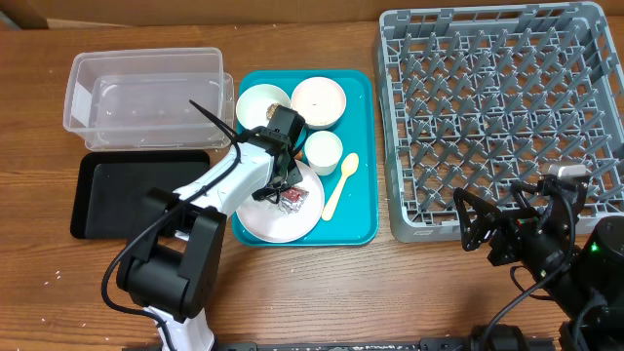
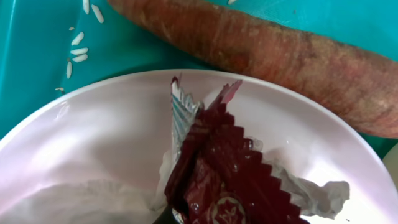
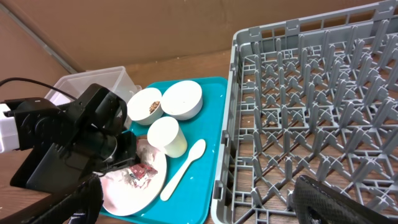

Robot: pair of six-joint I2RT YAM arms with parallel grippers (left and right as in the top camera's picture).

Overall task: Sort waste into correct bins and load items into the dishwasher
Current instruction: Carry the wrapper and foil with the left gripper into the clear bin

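At the centre of the overhead view, the left gripper [image 1: 284,187] hangs low over the round plate [image 1: 268,219], right at the crumpled foil wrapper [image 2: 217,180]. Its fingers are closed, clamped on the foil. In the left wrist view the wrapper fills the lower middle of the frame. It is dark red outside and ribbed silver inside, with a saw-tooth cut edge, and its long axis runs from the upper centre down to the bottom edge. So the wrapper lies directly under the claw rather than off to one side.

White crumpled paper [image 2: 311,190], soft and creased, lies beneath and beside the foil on the glossy plate. Past the rim, a rough orange-brown food stick [image 2: 280,56] slants across the top right. Loose rice grains [image 2: 76,50] dot the smooth teal tray [image 2: 31,74] at upper left.

The clear tub [image 1: 146,97] and the black tray [image 1: 136,193] lie toward the left of the overhead frame, on the left arm's side. That arm is plainly the nearer one for binning.

The right gripper [image 1: 464,220] waits at lower right with its fingers spread and empty, beside the grey pegged rack [image 1: 497,117].
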